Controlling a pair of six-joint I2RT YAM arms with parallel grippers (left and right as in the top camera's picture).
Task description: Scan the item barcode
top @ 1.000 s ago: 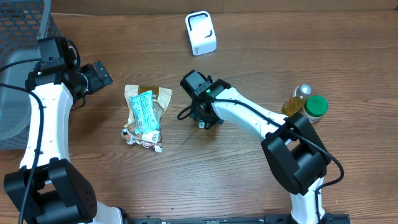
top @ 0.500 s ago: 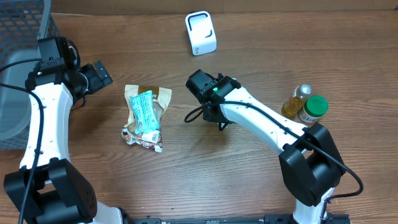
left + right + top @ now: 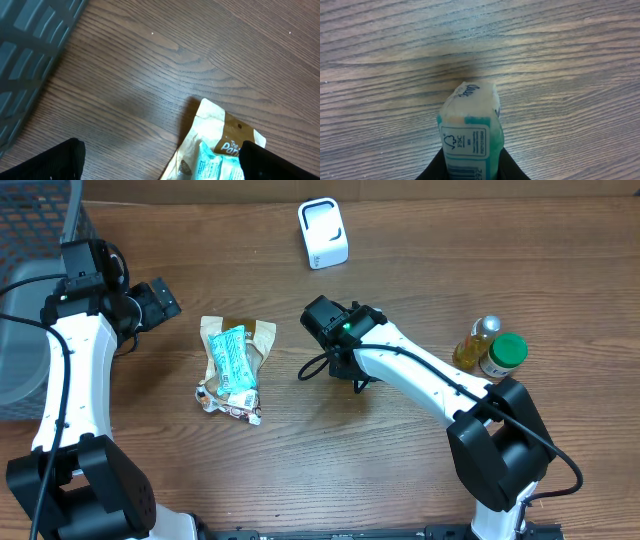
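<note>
My right gripper (image 3: 470, 167) is shut on a teal-and-white tissue pack (image 3: 470, 120), held just above the wooden table. The pack's label faces the right wrist camera, and the top of its barcode (image 3: 469, 174) shows at the bottom edge. From overhead the right gripper (image 3: 349, 368) sits mid-table and the pack is hidden under it. A white scanner (image 3: 323, 232) stands at the far edge. My left gripper (image 3: 160, 300) is open, its fingers wide apart above the edge of a pile of snack packets (image 3: 220, 145), touching nothing.
The packet pile (image 3: 232, 365) lies left of centre. A grey plastic basket (image 3: 40, 230) stands at the far left. An oil bottle (image 3: 478, 340) and a green-lidded jar (image 3: 506, 352) stand to the right.
My right arm has shifted a little to the right with the tissue pack in its grip. The left arm has not moved.
</note>
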